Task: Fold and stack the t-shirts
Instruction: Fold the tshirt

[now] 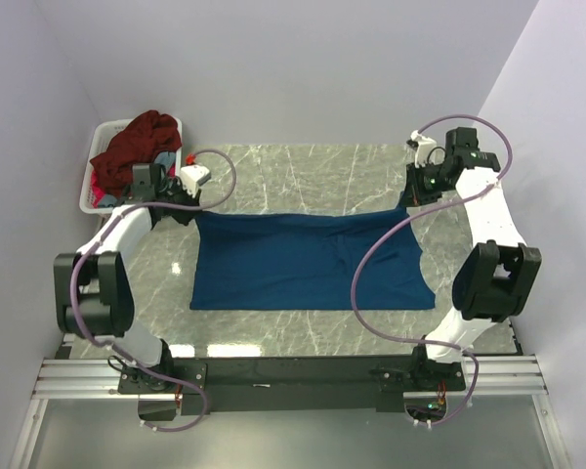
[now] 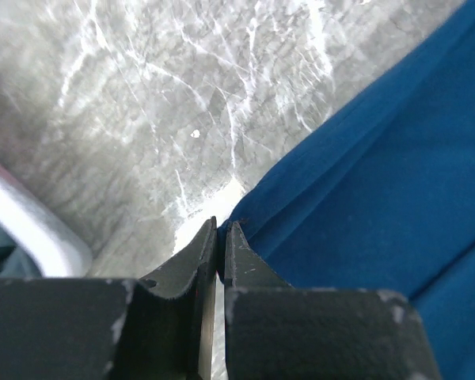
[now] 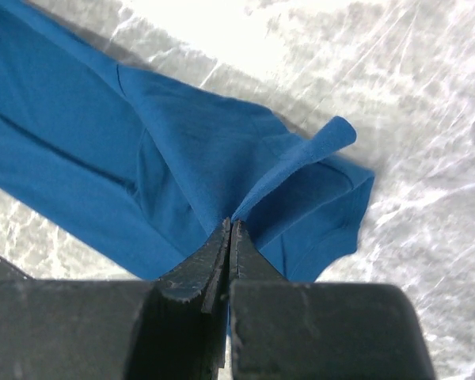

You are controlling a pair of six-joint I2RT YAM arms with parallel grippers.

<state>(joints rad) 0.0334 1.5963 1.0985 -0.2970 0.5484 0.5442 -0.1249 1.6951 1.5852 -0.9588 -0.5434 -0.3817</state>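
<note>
The deep blue t-shirt (image 1: 313, 262) lies spread on the marble desk (image 1: 303, 171) between the two arms, with its far edge stretched from one arm to the other. The left end effector (image 2: 219, 227) is pinched together on the shirt's far left corner; its wrist view shows cloth running straight into the closed jaws. The right end effector (image 3: 230, 226) is likewise clamped on a ridge of cloth at the far right, beside a sleeve whose cuff curls up. Gripping both far corners at once holds that edge straight, probably so the far half can be carried over toward the near edge. The dark maroon t-shirt (image 1: 137, 142) sits heaped in the white basket (image 1: 88, 181) at far left, over other cloth that is too small to identify. No folded stack shows, so the task looks early.
</note>
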